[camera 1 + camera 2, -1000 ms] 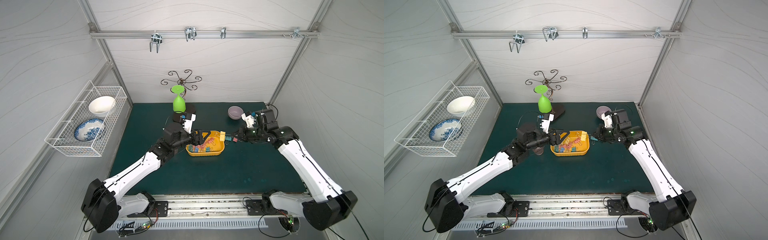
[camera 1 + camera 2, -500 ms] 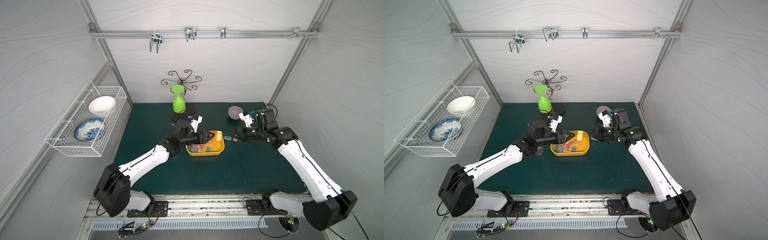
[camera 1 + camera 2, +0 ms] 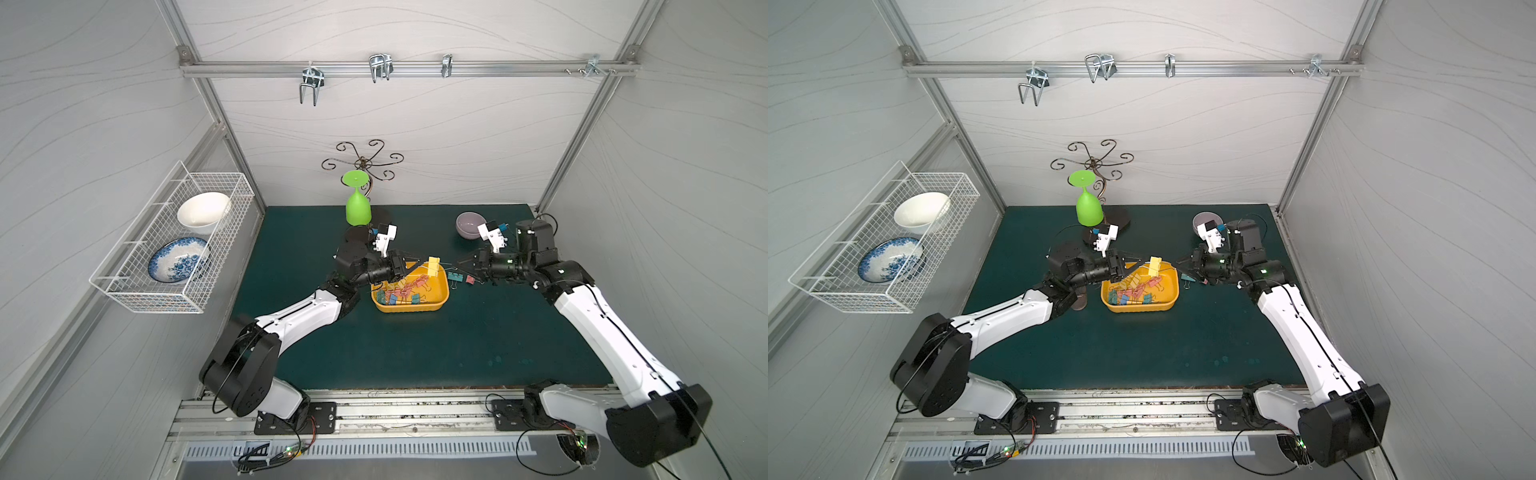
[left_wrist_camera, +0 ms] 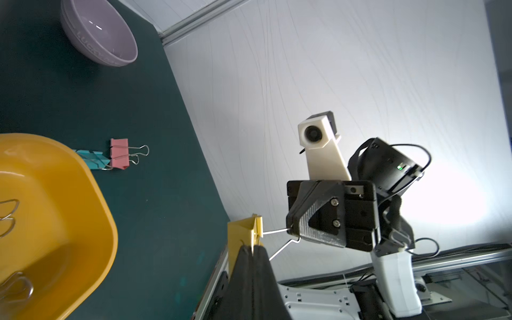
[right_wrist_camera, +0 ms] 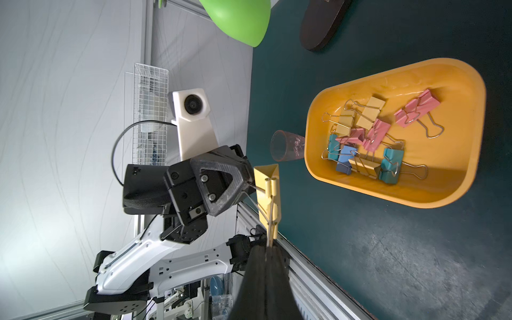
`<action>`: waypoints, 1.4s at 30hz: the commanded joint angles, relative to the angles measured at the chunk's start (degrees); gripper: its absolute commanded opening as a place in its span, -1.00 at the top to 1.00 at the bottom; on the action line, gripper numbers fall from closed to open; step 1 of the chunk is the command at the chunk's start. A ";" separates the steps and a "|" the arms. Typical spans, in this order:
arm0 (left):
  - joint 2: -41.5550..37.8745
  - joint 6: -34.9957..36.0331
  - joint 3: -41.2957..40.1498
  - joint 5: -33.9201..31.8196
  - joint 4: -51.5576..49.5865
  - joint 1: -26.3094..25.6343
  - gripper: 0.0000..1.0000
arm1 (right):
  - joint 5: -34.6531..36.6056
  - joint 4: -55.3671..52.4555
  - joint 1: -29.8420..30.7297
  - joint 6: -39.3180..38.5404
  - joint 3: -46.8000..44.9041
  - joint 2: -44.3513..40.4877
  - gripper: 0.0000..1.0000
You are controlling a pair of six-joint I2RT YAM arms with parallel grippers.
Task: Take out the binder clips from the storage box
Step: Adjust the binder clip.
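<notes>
From above, in both top views, the left pincer point(image 3: 419, 266) and the right pincer point(image 3: 459, 262) meet nose to nose over the far right corner of the storage box point(image 3: 411, 308). A single yellow clip point(image 3: 433, 266) hangs in the air between them. At this range the tips are too small to read. The other binder clips point(image 3: 401, 291) lie tangled in the left half of the box. A teal clip point(image 3: 453, 276) and a pink clip point(image 3: 470, 279) lie on the green bench point(image 3: 415, 353) just right of it. In a top view a tinted cup point(image 3: 1078, 298) peeks out beside the left arm, mostly covered.

The left wrist view settles the grip. That arm's two dark fingers point(image 4: 241, 277) are pressed together on the yellow clip, and the right pincer is closed on a wire handle sticking out of it. The teal and pink clips touch each other, the teal one right beside the box wall. Only a corner of the box shows, its wire loops cut off at the edge. The lilac bowl point(image 4: 99, 33) sits well beyond.

The right wrist view shows that arm's own fingers point(image 5: 257, 277) shut on the thin handle, with the left pincer clamped on the clip's opposite side. The whole box interior is open to view, with yellow, pink, teal and blue clips heaped toward one end and one pink clip apart. The cup sits just outside the box wall. A green goblet point(image 5: 238, 19) is cut off by the frame.
</notes>
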 commanded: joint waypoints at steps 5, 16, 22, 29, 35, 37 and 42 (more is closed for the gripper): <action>8.91 -24.90 -0.50 0.01 32.27 0.51 1.00 | -11.30 17.23 -1.21 8.55 -2.44 -1.46 1.00; 7.42 -32.89 5.41 -2.89 36.96 0.23 1.00 | -15.77 32.86 -4.08 16.26 -7.64 1.11 1.00; 5.98 -34.99 6.45 -5.01 37.47 -0.36 1.00 | -17.01 39.19 -2.54 18.29 -6.49 4.29 1.00; 4.25 -35.67 6.67 -7.43 36.93 -0.64 0.76 | -18.40 45.80 -2.99 20.59 -4.41 6.42 1.00; 5.54 -37.41 5.75 -10.46 38.29 -1.40 0.56 | -16.90 57.77 -2.61 28.95 -4.94 7.86 1.00; 5.93 -37.34 6.47 -10.46 38.29 -1.90 0.60 | -16.38 59.24 -1.97 29.66 -4.78 7.84 1.00; 6.30 -39.00 5.39 -12.07 38.38 -2.31 0.90 | -15.89 60.22 -2.69 30.59 -4.80 7.43 1.00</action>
